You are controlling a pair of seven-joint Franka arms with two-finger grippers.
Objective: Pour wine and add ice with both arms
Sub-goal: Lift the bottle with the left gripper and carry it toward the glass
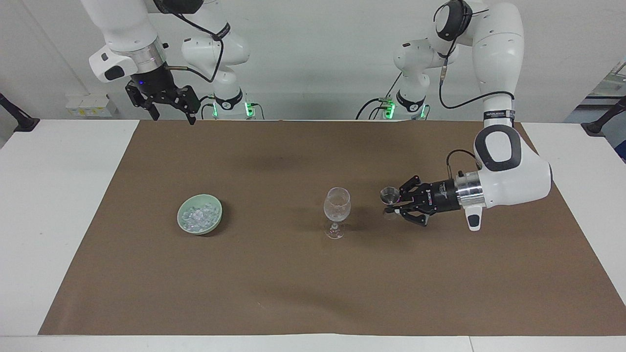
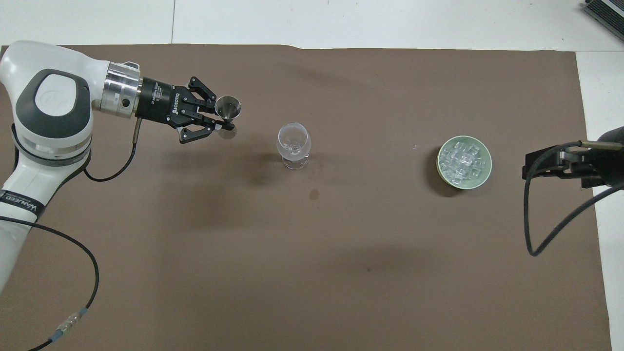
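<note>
Left gripper [image 1: 391, 204]: we see its fingers pinching a small metal cup [image 1: 389, 195], carried in the air beside the wine glass [image 1: 337, 205], toward the left arm's end of the table.
Cup contents: we cannot make them out.
Right gripper [image 1: 164, 105]: waits raised near its own base, fingers spread; the overhead view cuts it off at the edge.
Ice [image 2: 463, 159]: heaped in the green bowl [image 2: 446, 175] on the brown mat [image 1: 274, 283], toward the right arm's end.

Bare brown mat [image 1: 293, 283] is seen between the wine glass [image 1: 337, 211] and the green bowl [image 1: 199, 220]. On the glass's other flank, the small cup [image 1: 389, 195] held up by the left gripper [image 1: 391, 203] is close by.
</note>
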